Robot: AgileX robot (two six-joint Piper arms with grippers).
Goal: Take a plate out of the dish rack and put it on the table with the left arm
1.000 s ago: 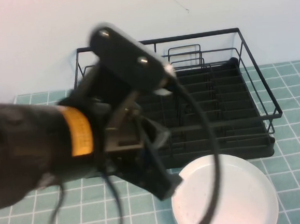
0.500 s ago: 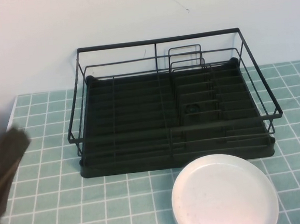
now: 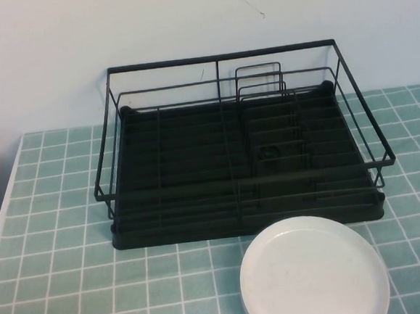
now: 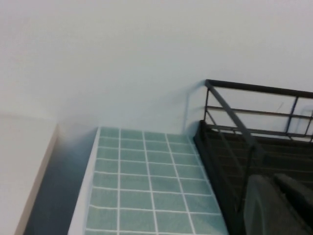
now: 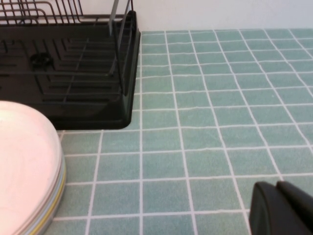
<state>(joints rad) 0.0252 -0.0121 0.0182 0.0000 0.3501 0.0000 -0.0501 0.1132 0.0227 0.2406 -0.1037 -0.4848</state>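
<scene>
- Plate (image 3: 313, 271) lies flat on the teal-tiled bench (image 3: 67, 284), lower right of the high view, its far rim just beside the front edge of the dish rack (image 3: 238, 144). The flat rest on the tiles suggests the put-down is done.
- In the right wrist view the plate (image 5: 27, 161) sits at lower left, clear of the rack's tray corner (image 5: 122, 73). Layered bands at its rim could mean a second plate under it; cannot tell.
- Rack holds no plates in the high view: bare ribbed tray, empty loop dividers, a small dark round item on the tray that I cannot identify.
- Left end effector (image 4: 279, 205): absent from the high view. Left wrist view shows its dark fingers at lower right, pressed together and gripping nothing, near the rack's corner rail (image 4: 230, 112). Judged to be parked clear of the work.
- Right end effector (image 5: 283, 208): only a dark edge at lower right of its wrist view, low over bare tiles, well apart from the plate; opening cannot be told. Looks idle, as the job belongs to the left arm.
</scene>
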